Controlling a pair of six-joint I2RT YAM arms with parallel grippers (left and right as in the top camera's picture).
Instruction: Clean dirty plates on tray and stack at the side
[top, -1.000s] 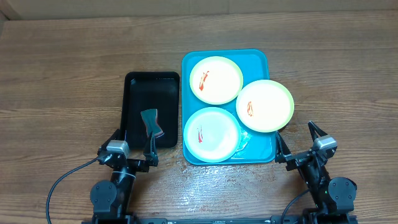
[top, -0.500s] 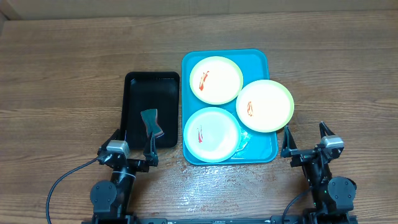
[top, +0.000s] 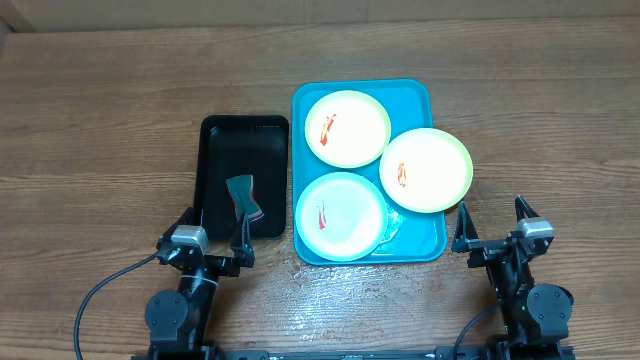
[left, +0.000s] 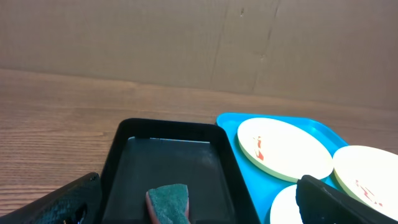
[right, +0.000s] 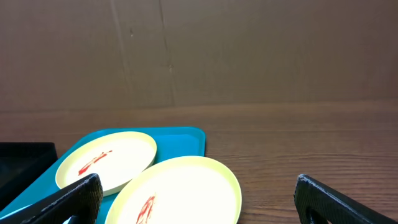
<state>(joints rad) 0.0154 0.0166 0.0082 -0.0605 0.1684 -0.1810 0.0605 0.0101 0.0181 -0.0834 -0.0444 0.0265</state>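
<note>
Three pale yellow-green plates with red sauce smears lie on the turquoise tray (top: 415, 92): one at the back (top: 346, 128), one at the front left (top: 339, 215), one at the right (top: 425, 169) overhanging the tray's right rim. The back plate (left: 283, 148) and the right plate (left: 371, 178) show in the left wrist view. The right plate (right: 180, 194) and back plate (right: 106, 162) show in the right wrist view. My left gripper (top: 212, 233) is open and empty at the near end of the black tray. My right gripper (top: 493, 229) is open and empty, near the turquoise tray's front right corner.
A smaller black tray (top: 243, 150) stands left of the turquoise tray and holds a green sponge (top: 243, 197), which also shows in the left wrist view (left: 169, 202). A cardboard wall (right: 249, 50) backs the wooden table.
My right gripper has shifted a little to the right, away from the tray's corner. The left arm and the plates have not moved.
</note>
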